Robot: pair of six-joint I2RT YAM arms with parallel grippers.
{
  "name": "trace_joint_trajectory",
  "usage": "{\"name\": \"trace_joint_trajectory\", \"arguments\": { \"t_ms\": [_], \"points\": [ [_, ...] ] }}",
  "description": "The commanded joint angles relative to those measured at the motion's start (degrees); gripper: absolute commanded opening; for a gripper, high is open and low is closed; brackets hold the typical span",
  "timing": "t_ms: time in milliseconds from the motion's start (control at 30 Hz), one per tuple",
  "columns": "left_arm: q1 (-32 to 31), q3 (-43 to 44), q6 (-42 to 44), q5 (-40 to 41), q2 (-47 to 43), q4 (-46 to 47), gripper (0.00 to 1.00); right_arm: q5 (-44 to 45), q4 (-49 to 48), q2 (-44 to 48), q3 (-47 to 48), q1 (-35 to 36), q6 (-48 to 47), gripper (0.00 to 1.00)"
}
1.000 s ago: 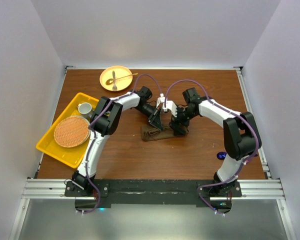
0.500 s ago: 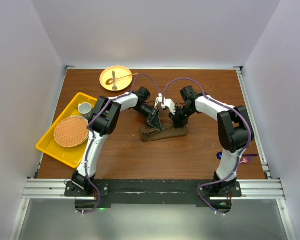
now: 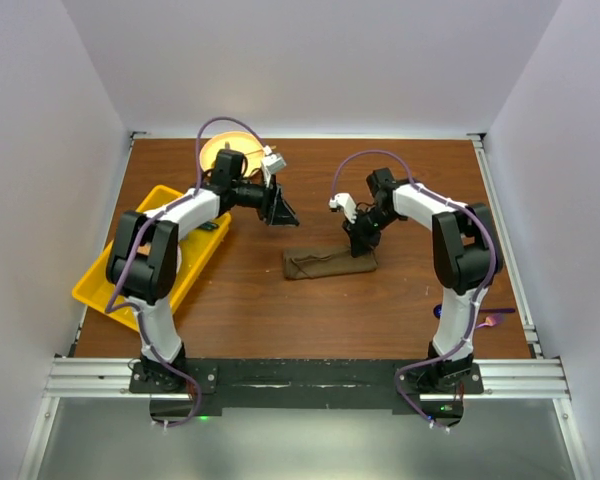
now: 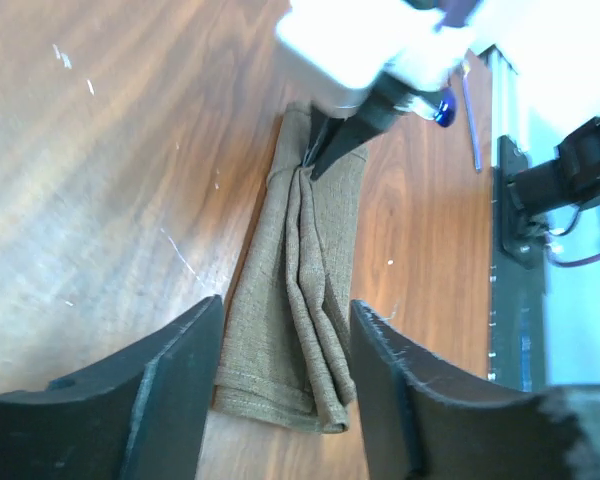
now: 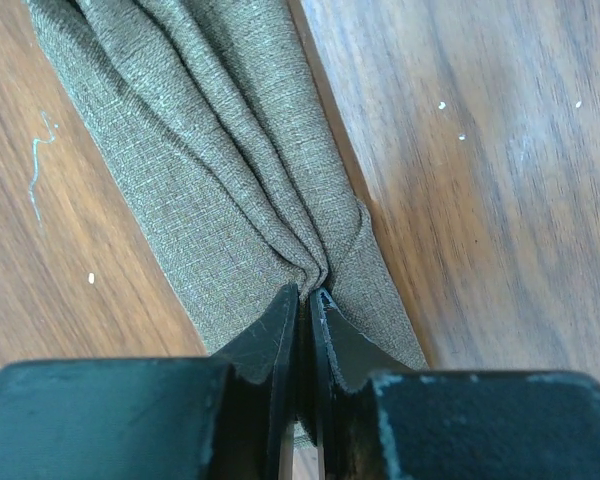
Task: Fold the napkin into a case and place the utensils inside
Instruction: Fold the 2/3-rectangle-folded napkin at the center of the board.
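Olive-brown cloth napkin [image 3: 328, 264] is folded into a narrow strip, its end fold pinched tight in right gripper [image 5: 305, 300]. Left gripper [image 4: 280, 350] is parted and empty, strip beyond its fingertips. Glossy blue-purple spoon [image 4: 446, 104] is not yet inserted.

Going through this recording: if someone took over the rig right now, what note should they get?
Left gripper: jaws open, empty, off the napkin, close to the plate.
Right gripper: jaws shut, pinching one short end of the napkin.
Napkin: folded into a narrow strip, lying mid-table, loose pleats along its middle.
Spoon: on the table's near right side, apart from the napkin.
Plate: partly hidden behind the left arm, with utensil handles showing on it.
Done: the folding, roughly.
Left: nothing is inside the fold yet, so the spoon and any other cutlery need to go in.
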State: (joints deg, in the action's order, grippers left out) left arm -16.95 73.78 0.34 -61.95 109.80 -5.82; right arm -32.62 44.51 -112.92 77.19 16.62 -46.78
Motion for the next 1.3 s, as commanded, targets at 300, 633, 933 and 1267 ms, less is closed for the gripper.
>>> {"name": "trace_joint_trajectory", "arguments": {
  "t_ms": [300,633,933,1267],
  "points": [
    [-10.47,-2.85,23.37,14.31,-3.01,-5.86,0.67,-3.15,6.55,-5.81,5.95,-2.12,3.01,0.10],
    [-16.01,-0.66,31.39,20.99,1.99,-12.09,0.66,-3.77,8.31,-7.57,7.19,-2.65,3.02,0.09],
    [-16.80,-0.74,35.43,21.09,0.69,-15.62,0.32,-7.53,10.33,-5.29,6.05,-3.79,-0.23,0.00],
    [-16.98,0.22,33.50,17.22,-3.37,-17.02,0.32,-10.80,12.70,-1.68,4.55,-4.40,-4.28,0.00]
  ]
}}
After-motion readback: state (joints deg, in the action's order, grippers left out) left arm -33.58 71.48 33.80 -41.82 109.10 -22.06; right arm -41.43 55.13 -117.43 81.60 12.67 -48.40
